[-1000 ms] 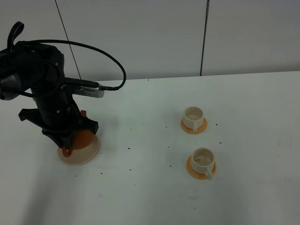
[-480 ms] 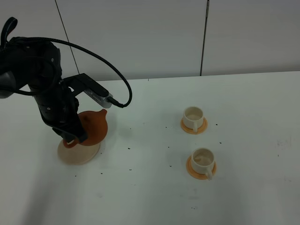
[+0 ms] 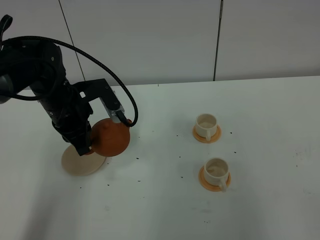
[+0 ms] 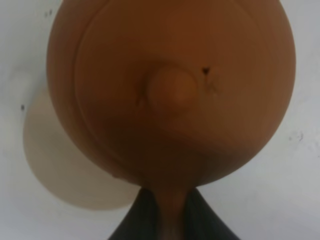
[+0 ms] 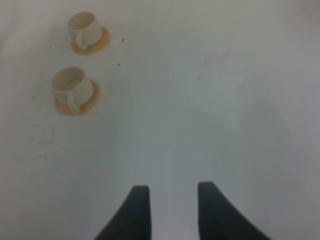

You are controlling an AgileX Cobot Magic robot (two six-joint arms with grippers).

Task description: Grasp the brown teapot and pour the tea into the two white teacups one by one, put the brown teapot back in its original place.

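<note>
Teapot (image 3: 111,138) mid-left of frame, overlapping the upper-right edge of plate (image 3: 75,165). Right of centre: upper teacup (image 3: 206,124) on saucer (image 3: 198,135); lower teacup (image 3: 216,169) on second saucer (image 3: 204,182), directly below, slightly right.

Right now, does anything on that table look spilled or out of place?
Tiny dark specks litter the white table between the round brown clay teapot and the white cups, possibly spilled tea leaves.

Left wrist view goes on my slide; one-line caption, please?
Left gripper grips the teapot by its handle, above and partly off the beige plate.
</note>
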